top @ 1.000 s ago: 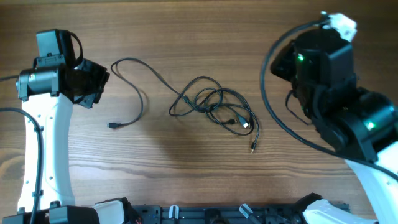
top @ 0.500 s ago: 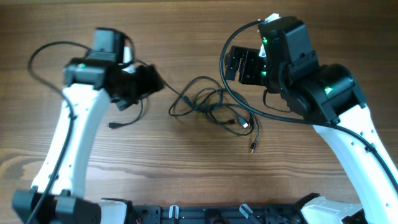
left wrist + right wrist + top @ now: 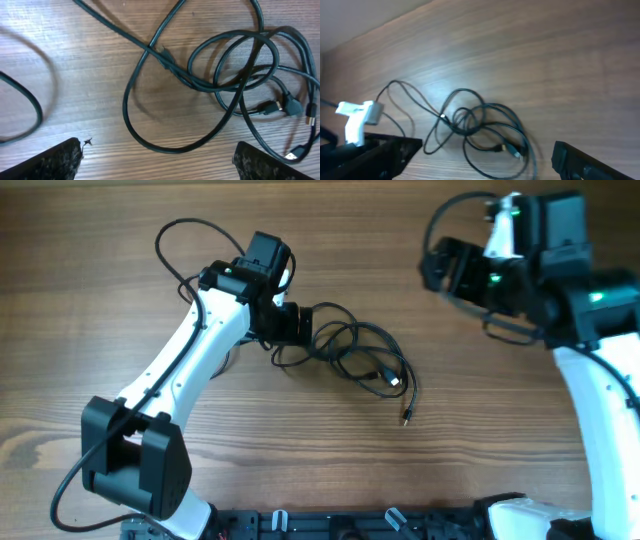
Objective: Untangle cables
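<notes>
The left end effector (image 3: 290, 325) is released: its wrist view shows the two fingertips (image 3: 55, 162) spread wide at the bottom corners with nothing gripped between them. From overhead it hangs over the left edge of the cables (image 3: 355, 350), and the arm hides the cord beneath it. The wrist view fills that gap, showing a wide open loop (image 3: 150, 135) lying on the table (image 3: 85, 60) between the fingertips, with one crossing point above it and tighter coils to the right. Whether the fingertips touch the wood cannot be told. That view also picks out a few small plug ends (image 3: 272, 106) bunched at the right edge of the knot. The overhead view alone shows a thin strand trailing away from the tangle to a small tip (image 3: 407, 418) lying by itself on the bare table (image 3: 300, 470). The right end effector (image 3: 450, 268) is also released and empty, raised near the far right of the table and well apart from the cables. Its wrist view takes in the whole tangle (image 3: 480, 125) from a distance, with its dark fingertips (image 3: 590, 162) far apart at the bottom corners.
</notes>
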Action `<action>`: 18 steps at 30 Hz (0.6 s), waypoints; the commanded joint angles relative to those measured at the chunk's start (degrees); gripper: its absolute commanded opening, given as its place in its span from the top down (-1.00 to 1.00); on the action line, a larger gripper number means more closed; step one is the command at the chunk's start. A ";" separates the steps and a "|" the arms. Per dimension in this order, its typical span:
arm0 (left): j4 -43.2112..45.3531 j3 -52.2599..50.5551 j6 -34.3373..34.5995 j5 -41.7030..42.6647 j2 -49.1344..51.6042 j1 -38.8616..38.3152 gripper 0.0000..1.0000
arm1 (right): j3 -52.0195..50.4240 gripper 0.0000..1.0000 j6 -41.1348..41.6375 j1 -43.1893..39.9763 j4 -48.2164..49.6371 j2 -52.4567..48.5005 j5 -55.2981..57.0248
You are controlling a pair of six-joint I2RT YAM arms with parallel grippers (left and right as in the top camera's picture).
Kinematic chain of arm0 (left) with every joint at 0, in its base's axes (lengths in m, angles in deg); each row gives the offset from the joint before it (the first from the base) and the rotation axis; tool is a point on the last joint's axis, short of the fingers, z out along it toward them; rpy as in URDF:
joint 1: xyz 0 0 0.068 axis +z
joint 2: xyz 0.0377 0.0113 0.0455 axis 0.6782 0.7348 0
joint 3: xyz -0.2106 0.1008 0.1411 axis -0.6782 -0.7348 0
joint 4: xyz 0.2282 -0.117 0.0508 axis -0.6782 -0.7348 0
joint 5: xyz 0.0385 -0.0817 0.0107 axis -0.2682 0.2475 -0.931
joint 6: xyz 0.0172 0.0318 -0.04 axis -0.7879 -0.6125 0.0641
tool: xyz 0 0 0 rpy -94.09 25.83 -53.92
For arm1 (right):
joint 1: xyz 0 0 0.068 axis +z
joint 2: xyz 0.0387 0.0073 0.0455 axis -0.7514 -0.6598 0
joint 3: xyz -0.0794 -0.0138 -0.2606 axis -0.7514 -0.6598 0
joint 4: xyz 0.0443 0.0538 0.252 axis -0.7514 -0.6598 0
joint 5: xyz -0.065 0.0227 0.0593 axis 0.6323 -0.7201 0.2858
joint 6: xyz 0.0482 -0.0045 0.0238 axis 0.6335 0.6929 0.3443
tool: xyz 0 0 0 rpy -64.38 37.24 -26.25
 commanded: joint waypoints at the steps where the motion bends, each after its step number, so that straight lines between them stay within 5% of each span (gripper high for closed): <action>1: -0.31 -0.22 -9.22 -0.20 0.52 -1.51 -1.00 | 0.70 -0.99 -2.97 -3.23 -1.25 0.46 -2.47; 6: 0.42 -1.07 -17.49 0.20 0.52 -6.80 -0.95 | 0.55 -0.99 -5.44 -4.76 -1.57 0.46 -2.51; 14: 7.17 -7.39 -18.05 -4.44 0.55 -9.88 -0.98 | 0.50 -1.00 -5.38 -4.76 -1.97 0.11 -2.54; 18: 9.92 -10.10 -18.36 -4.42 0.55 -9.90 -0.62 | 0.50 -0.99 -5.16 -4.76 -2.01 0.02 -2.58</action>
